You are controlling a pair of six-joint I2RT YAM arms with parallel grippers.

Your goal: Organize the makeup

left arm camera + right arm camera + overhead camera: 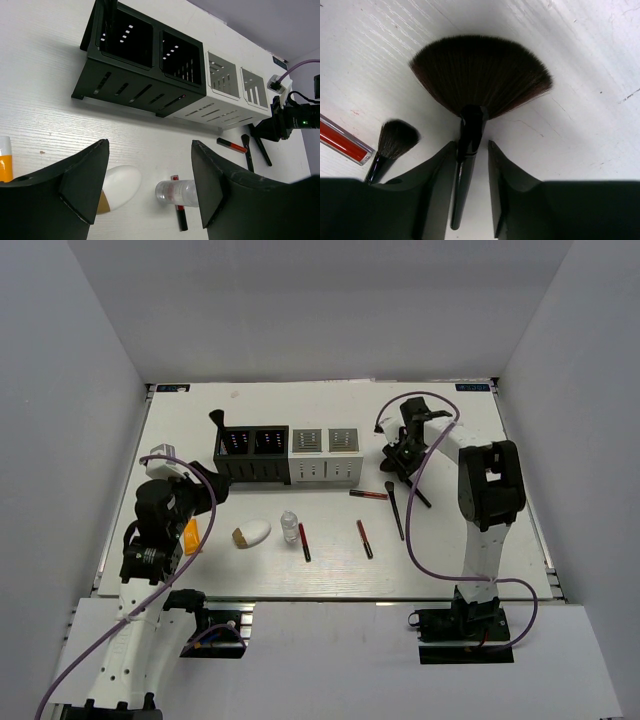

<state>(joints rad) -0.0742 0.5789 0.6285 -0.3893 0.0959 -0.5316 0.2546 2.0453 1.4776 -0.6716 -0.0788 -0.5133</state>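
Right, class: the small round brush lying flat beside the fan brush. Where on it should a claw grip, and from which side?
Take the small round brush by the middle of its thin handle, coming from straight above and closing across it. It lies flat, so only its top is open, and its bristle end is crowded by a red stick and the fan brush.

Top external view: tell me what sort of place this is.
Probably a robot lab test cell: a white table boxed in by blank white walls, left arm and right arm bolted at its near edge, and makeup laid out beside slotted organizer boxes.
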